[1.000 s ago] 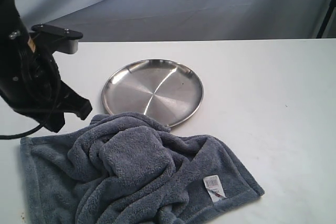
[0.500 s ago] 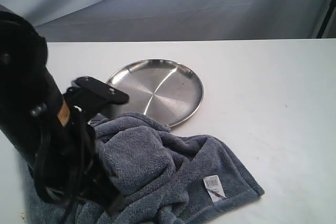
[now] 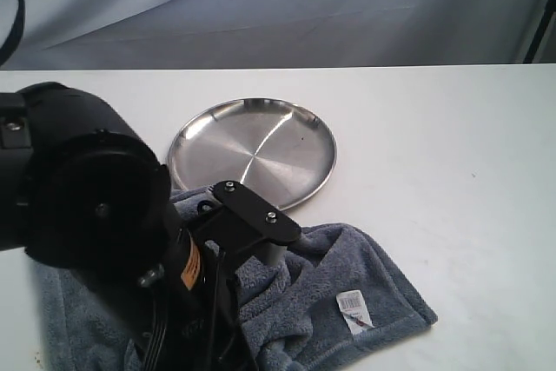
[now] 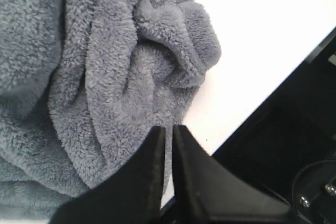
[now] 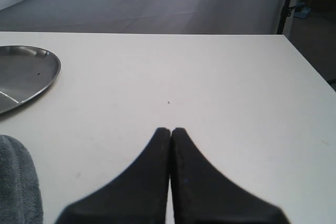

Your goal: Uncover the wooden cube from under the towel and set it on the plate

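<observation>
The blue-grey towel (image 3: 347,267) lies crumpled on the white table in front of the steel plate (image 3: 252,149), its white tag (image 3: 353,310) facing up. The wooden cube is hidden. My left arm (image 3: 95,223) looms over the towel's left half and hides it. In the left wrist view my left gripper (image 4: 168,128) hovers above the towel's folds (image 4: 105,66), its jaws shut with only a thin slit and nothing between them. My right gripper (image 5: 170,129) is shut over bare table, with the plate (image 5: 26,74) and a towel corner (image 5: 18,182) off to one side.
The white table (image 3: 434,145) stretches to the right of the plate and towel. A grey backdrop (image 3: 304,6) hangs behind it. A black bracket of my own lies close to the left gripper.
My left arm has swung from the far left across and down over the towel, now covering the square bulge that showed in its middle. Towel and plate have not moved.
</observation>
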Action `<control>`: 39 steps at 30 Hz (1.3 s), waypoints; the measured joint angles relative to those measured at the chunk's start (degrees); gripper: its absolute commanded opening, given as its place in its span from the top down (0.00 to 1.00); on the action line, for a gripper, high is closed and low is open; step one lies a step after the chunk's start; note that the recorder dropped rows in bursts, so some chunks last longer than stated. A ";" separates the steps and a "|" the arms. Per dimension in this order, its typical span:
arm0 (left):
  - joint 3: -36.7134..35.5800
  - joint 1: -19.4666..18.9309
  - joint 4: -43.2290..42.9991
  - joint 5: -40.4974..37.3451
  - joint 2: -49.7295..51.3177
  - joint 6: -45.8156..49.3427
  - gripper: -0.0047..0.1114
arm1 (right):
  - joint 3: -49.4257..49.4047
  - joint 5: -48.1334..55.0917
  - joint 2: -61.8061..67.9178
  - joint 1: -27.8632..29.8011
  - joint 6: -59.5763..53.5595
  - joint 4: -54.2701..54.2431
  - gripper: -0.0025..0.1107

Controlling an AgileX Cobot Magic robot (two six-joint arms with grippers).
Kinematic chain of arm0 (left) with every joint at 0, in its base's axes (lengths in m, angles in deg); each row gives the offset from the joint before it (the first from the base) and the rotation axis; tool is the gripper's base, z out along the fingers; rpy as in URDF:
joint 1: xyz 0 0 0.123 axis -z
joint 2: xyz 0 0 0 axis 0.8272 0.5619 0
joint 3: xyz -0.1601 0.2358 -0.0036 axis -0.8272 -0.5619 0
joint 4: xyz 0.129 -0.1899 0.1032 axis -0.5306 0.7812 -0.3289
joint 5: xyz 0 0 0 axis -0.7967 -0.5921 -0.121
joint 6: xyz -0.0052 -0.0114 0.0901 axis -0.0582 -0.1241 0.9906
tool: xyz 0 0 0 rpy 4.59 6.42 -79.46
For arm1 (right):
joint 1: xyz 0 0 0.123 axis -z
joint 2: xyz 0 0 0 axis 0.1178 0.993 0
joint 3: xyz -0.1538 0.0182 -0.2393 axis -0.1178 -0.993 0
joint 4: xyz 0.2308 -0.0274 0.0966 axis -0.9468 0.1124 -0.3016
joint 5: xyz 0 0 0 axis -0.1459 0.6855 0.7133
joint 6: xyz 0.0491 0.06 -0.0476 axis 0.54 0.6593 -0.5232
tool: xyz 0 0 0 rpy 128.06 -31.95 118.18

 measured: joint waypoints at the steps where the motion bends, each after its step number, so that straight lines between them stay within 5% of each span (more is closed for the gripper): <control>1: -0.30 0.00 -0.49 0.81 0.00 0.00 0.77 | 0.00 0.00 0.00 0.00 0.00 0.00 0.98; 8: -2.97 0.00 -3.69 5.00 0.00 0.00 0.45 | 0.00 0.00 0.00 0.00 0.00 0.00 0.98; 18: -8.06 0.00 -3.90 7.81 0.00 -2.30 0.30 | 0.00 0.00 0.00 0.00 0.00 0.00 0.98; 34: -10.20 0.00 -7.03 14.09 6.82 -8.72 0.28 | 0.00 0.00 0.00 0.00 0.00 0.00 0.98; 39: -10.20 0.00 -7.12 14.09 9.01 -8.84 0.42 | 0.00 0.00 0.00 0.00 0.00 0.00 0.98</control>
